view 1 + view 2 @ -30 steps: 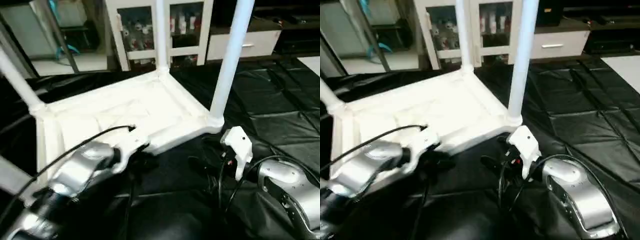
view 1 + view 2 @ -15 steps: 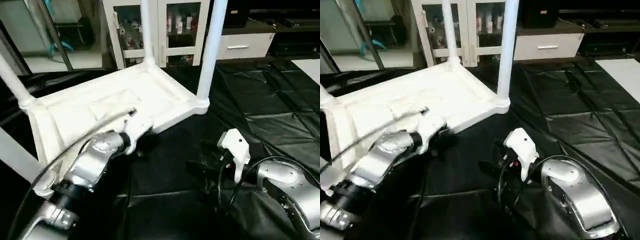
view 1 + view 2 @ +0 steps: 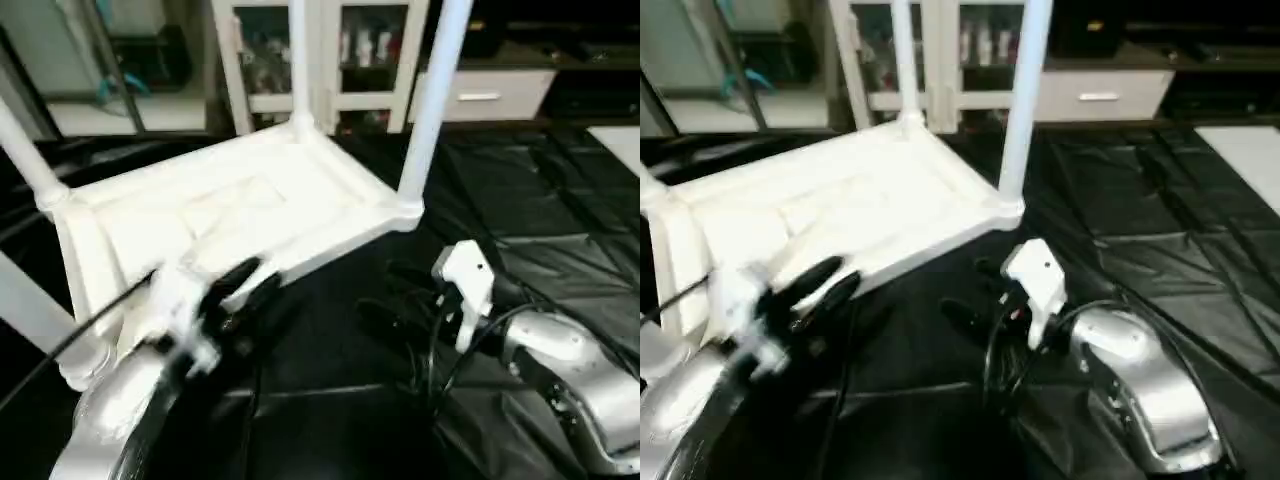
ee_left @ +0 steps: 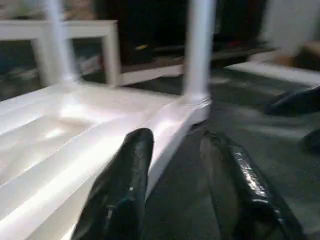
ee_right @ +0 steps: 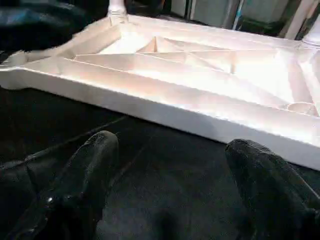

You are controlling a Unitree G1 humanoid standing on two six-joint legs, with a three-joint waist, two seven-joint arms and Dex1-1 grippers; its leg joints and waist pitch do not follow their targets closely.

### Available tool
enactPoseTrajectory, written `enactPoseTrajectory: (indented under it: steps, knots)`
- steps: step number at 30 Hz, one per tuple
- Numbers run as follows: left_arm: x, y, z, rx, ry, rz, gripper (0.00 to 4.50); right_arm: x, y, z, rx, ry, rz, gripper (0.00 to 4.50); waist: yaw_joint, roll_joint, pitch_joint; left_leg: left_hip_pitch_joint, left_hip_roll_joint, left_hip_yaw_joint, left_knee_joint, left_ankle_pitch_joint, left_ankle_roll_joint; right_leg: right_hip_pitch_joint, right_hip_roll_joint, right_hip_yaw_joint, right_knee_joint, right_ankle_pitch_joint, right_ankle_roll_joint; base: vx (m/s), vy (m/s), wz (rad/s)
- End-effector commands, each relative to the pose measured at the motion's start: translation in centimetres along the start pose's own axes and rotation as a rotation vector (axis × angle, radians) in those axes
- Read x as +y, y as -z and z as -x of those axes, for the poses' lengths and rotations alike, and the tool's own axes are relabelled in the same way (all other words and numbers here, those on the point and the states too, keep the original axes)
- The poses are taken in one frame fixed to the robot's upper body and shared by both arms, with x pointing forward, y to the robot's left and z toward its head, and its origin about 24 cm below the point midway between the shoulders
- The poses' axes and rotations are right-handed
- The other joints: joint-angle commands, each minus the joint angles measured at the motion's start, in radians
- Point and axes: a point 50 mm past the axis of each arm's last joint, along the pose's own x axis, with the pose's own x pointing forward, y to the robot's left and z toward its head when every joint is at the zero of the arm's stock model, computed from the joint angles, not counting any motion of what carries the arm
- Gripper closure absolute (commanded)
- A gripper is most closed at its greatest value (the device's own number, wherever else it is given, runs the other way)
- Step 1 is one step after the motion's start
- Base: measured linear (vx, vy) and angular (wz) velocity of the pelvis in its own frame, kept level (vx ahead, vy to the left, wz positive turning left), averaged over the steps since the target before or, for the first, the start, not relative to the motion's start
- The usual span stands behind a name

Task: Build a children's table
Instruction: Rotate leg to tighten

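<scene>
left eye view: the children's table (image 3: 240, 210) lies upside down on black padded mats (image 3: 560, 210), ribbed underside up. legs stand in the corner sockets: one at the near right corner (image 3: 425, 110), one at the far corner (image 3: 298, 60), one at the left corner (image 3: 25, 150), and a fourth crosses the frame's left edge at the near left corner (image 3: 35, 315). the table's near long edge runs diagonally in front of both arms. the left gripper (image 3: 245, 285) sits just off that edge, fingers parted a little, nothing between them. the right gripper (image 3: 390, 300) is lower right of the near right corner, on open mat, fingers wide apart, empty. bare mat runs right of the table out to a white strip (image 3: 620, 135) at the frame edge.

right eye view: same layout. behind the table is a white glass-door cabinet (image 3: 940, 50) and a low white drawer unit (image 3: 1100, 95).

left wrist view: two black fingers (image 4: 125, 185) with a narrow gap, holding nothing; one overlaps the table's rim, contact can't be told. the corner leg (image 4: 197, 50) rises beyond, dark mat beside it.

right wrist view: fingers (image 5: 85, 170) spread wide, empty, mat between them. the table's long side wall (image 5: 165, 105) crosses ahead, apart from the fingertips; x ribs show inside.
</scene>
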Motion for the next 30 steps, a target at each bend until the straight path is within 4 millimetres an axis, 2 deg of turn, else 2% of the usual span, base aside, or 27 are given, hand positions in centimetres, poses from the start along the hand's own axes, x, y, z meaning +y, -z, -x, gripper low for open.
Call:
enactPoseTrajectory:
  steps: [1, 2, 3, 4, 6, 7, 9, 10, 11, 13, 14, 15, 16, 18, 19, 20, 21, 22, 23, 24, 25, 26, 27, 28, 29, 30]
  knots:
    - [0.8, 0.1, 0.4, 0.045, -0.069, -0.063, 2.39, -0.3, -0.1, -0.5, -0.007, 0.031, -0.003, 0.66, -0.001, -0.005, -0.04, 0.049, 0.08, -0.05, -0.1, -0.471, -0.083, -0.003, -0.055, 0.043, -0.104, -0.452, -0.086, -0.054, -0.007, 0.06]
    - [0.9, 0.3, 0.5, 0.066, -0.077, -0.072, 2.28, -0.4, -0.1, -0.7, -0.009, 0.04, -0.009, 0.66, -0.002, -0.005, -0.037, 0.051, 0.078, -0.051, -0.099, -0.491, -0.092, -0.007, -0.056, 0.044, -0.109, -0.473, -0.08, -0.061, -0.001, 0.02]
    - [1.2, 0.7, 0.7, 0.105, -0.098, -0.081, 2.18, -0.6, 0.2, -1.0, 0.005, 0.062, -0.012, 0.66, -0.005, -0.013, -0.034, 0.049, 0.075, -0.061, -0.103, -0.535, -0.109, -0.004, -0.058, 0.039, -0.11, -0.534, -0.055, -0.061, -0.001, 0.02]
    - [1.1, 1.0, 1.0, 0.136, -0.085, -0.064, 2.1, -0.7, 0.3, -1.1, 0.017, 0.072, -0.009, 0.66, -0.008, -0.014, -0.035, 0.051, 0.075, -0.064, -0.105, -0.551, -0.12, -0.007, -0.056, 0.038, -0.11, -0.535, -0.048, 0.0, 0.0, 0.0]
    - [0.8, 1.3, 1.6, 0.192, -0.038, -0.049, 2.1, -0.8, 0.5, -1.2, 0.029, 0.086, -0.004, 0.66, -0.008, -0.01, -0.035, 0.049, 0.075, -0.068, -0.108, -0.56, -0.128, -0.006, -0.055, 0.037, -0.107, -0.519, -0.047, 0.0, 0.0, 0.0]
    - [0.8, 1.2, 2.3, 0.208, -0.013, -0.059, 2.1, -1.0, 0.5, -1.2, 0.027, 0.097, -0.01, 0.66, -0.012, -0.009, -0.035, 0.045, 0.075, -0.071, -0.114, -0.588, -0.138, -0.003, -0.052, 0.035, -0.104, -0.494, -0.048, 0.0, 0.0, 0.0]
    - [0.9, 1.2, 2.5, 0.209, -0.014, -0.063, 2.1, -1.0, 0.5, -1.2, 0.025, 0.1, -0.014, 0.66, -0.014, -0.007, -0.037, 0.044, 0.076, -0.071, -0.119, -0.602, -0.143, 0.0, -0.049, 0.034, -0.102, -0.453, -0.055, 0.0, 0.0, 0.0]
    - [1.5, 1.3, 2.9, 0.222, -0.052, -0.078, 2.1, -1.2, 0.6, -1.3, 0.028, 0.12, -0.01, 0.66, -0.013, -0.009, -0.037, 0.046, 0.076, -0.07, -0.119, -0.606, -0.145, -0.002, -0.049, 0.034, -0.103, -0.442, -0.058, 0.0, 0.0, 0.0]
    - [2.0, 1.3, 3.0, 0.243, -0.059, -0.107, 2.1, -2.0, 1.1, -1.6, 0.067, 0.195, 0.0, 0.66, -0.012, -0.005, -0.036, 0.051, 0.075, -0.067, -0.119, -0.622, -0.149, -0.008, -0.047, 0.035, -0.105, -0.435, -0.065, 0.0, 0.0, 0.0]
    - [2.1, 1.0, 2.4, 0.237, -0.041, -0.115, 2.1, -3.6, 1.9, -2.2, 0.139, 0.329, 0.021, 0.66, -0.019, -0.001, -0.034, 0.052, 0.068, -0.068, -0.118, -0.638, -0.163, -0.012, -0.046, 0.033, -0.105, -0.451, -0.076, 0.0, 0.0, 0.0]
    - [2.0, 0.9, 2.1, 0.23, -0.031, -0.114, 2.1, -4.1, 2.2, -2.5, 0.159, 0.375, 0.016, 0.66, -0.022, -0.003, -0.034, 0.052, 0.069, -0.071, -0.12, -0.657, -0.168, -0.005, -0.046, 0.028, -0.105, -0.458, -0.074, -0.05, 0.016, -0.1]
    - [1.8, 0.7, 1.6, 0.219, -0.019, -0.112, 2.1, -4.8, 2.4, -2.9, 0.17, 0.434, -0.006, 0.66, -0.019, 0.007, -0.033, 0.061, 0.068, -0.068, -0.118, -0.676, -0.172, -0.015, -0.045, 0.03, -0.108, -0.464, -0.075, -0.05, 0.016, -0.1]
    - [1.6, 0.4, 1.2, 0.208, -0.006, -0.105, 2.1, -5.5, 2.5, -3.3, 0.174, 0.474, -0.019, 0.66, -0.022, 0.001, -0.032, 0.064, 0.066, -0.065, -0.116, -0.686, -0.169, -0.019, -0.044, 0.03, -0.113, -0.474, -0.078, 0.0, 0.0, 0.0]
    - [1.6, 0.4, 1.2, 0.208, -0.006, -0.105, 2.1, -5.5, 2.5, -3.3, 0.174, 0.474, -0.019, 0.66, -0.024, 0.003, -0.031, 0.059, 0.066, -0.071, -0.117, -0.699, -0.165, -0.008, -0.047, 0.024, -0.112, -0.489, -0.077, 0.0, 0.0, 0.0]
    - [1.0, 0.0, 0.2, 0.192, 0.039, -0.092, 2.1, -6.4, 2.6, -4.6, 0.178, 0.519, -0.018, 0.66, -0.025, 0.001, -0.031, 0.063, 0.065, -0.069, -0.117, -0.719, -0.165, -0.014, -0.047, 0.022, -0.11, -0.501, -0.08, 0.0, 0.0, 0.0]
    - [1.1, 0.1, -0.4, 0.202, 0.034, -0.111, 2.1, -6.8, 2.5, -5.5, 0.165, 0.526, -0.018, 0.66, -0.029, -0.003, -0.029, 0.06, 0.064, -0.071, -0.119, -0.728, -0.163, -0.008, -0.044, 0.016, -0.112, -0.512, -0.079, 0.0, 0.0, 0.0]
    - [1.2, 0.2, -0.8, 0.21, 0.028, -0.127, 2.1, -6.9, 2.4, -6.2, 0.156, 0.529, -0.02, 0.66, -0.031, 0.004, -0.029, 0.062, 0.066, -0.071, -0.121, -0.755, -0.166, -0.007, -0.042, 0.008, -0.111, -0.52, -0.08, 0.0, 0.0, 0.0]
    - [1.2, 0.5, -1.2, 0.224, 0.013, -0.113, 2.1, -7.1, 2.3, -6.8, 0.151, 0.544, -0.017, 0.66, -0.033, 0.004, -0.029, 0.062, 0.066, -0.07, -0.124, -0.767, -0.166, -0.007, -0.039, 0.004, -0.11, -0.516, -0.082, -0.06, 0.003, -0.12]
    - [1.2, 0.8, -1.3, 0.233, 0.002, -0.101, 2.1, -7.2, 2.3, -7.1, 0.149, 0.554, -0.016, 0.66, -0.039, 0.003, -0.026, 0.061, 0.067, -0.068, -0.131, -0.789, -0.163, -0.001, -0.033, -0.005, -0.107, -0.506, -0.083, -0.052, 0.0, -0.09]
    - [1.2, 0.8, -1.3, 0.233, 0.002, -0.101, 2.1, -7.2, 2.3, -7.1, 0.149, 0.554, -0.016, 0.66, -0.042, 0.004, -0.026, 0.056, 0.069, -0.064, -0.141, -0.795, -0.161, 0.007, -0.03, -0.006, -0.099, -0.492, -0.085, -0.052, 0.0, -0.09]
    - [1.1, 1.0, -1.4, 0.224, -0.028, -0.066, 2.1, -7.1, 2.0, -7.3, 0.136, 0.555, -0.017, 0.66, -0.041, -0.005, -0.028, 0.054, 0.069, -0.064, -0.14, -0.782, -0.158, 0.012, -0.034, -0.003, -0.096, -0.489, -0.084, 0.0, 0.0, 0.0]
    - [1.0, 1.2, -1.4, 0.208, -0.064, -0.031, 2.1, -6.9, 1.7, -7.5, 0.115, 0.551, -0.022, 0.66, -0.04, 0.0, -0.029, 0.058, 0.066, -0.064, -0.132, -0.755, -0.161, 0.005, -0.047, 0.007, -0.106, -0.514, -0.086, 0.0, 0.0, 0.0]
    - [0.8, 1.4, -1.2, 0.189, -0.093, 0.009, 2.1, -6.7, 1.4, -7.6, 0.087, 0.542, -0.034, 0.66, -0.042, -0.007, -0.028, 0.065, 0.06, -0.064, -0.114, -0.721, -0.151, -0.005, -0.058, 0.011, -0.128, -0.567, -0.079, 0.0, 0.0, 0.0]
    - [0.6, 1.6, -0.9, 0.184, -0.107, 0.03, 2.1, -6.6, 1.3, -7.6, 0.069, 0.537, -0.039, 0.66, -0.042, -0.007, -0.027, 0.066, 0.06, -0.066, -0.109, -0.708, -0.145, -0.006, -0.063, 0.01, -0.135, -0.591, -0.074, 0.0, 0.0, 0.0]
    - [0.5, 1.7, -0.8, 0.183, -0.112, 0.037, 2.1, -6.5, 1.2, -7.6, 0.063, 0.536, -0.041, 0.66, -0.047, -0.004, -0.023, 0.059, 0.062, -0.069, -0.112, -0.711, -0.137, -0.001, -0.058, 0.003, -0.139, -0.619, -0.061, 0.0, 0.0, 0.0]
    - [0.1, 1.4, 0.7, 0.068, -0.196, 0.054, 2.1, -6.0, 1.1, -7.0, 0.006, 0.514, -0.066, 0.66, -0.047, -0.004, -0.023, 0.057, 0.063, -0.073, -0.115, -0.718, -0.137, 0.003, -0.056, -0.002, -0.136, -0.627, -0.054, 0.0, 0.0, 0.0]
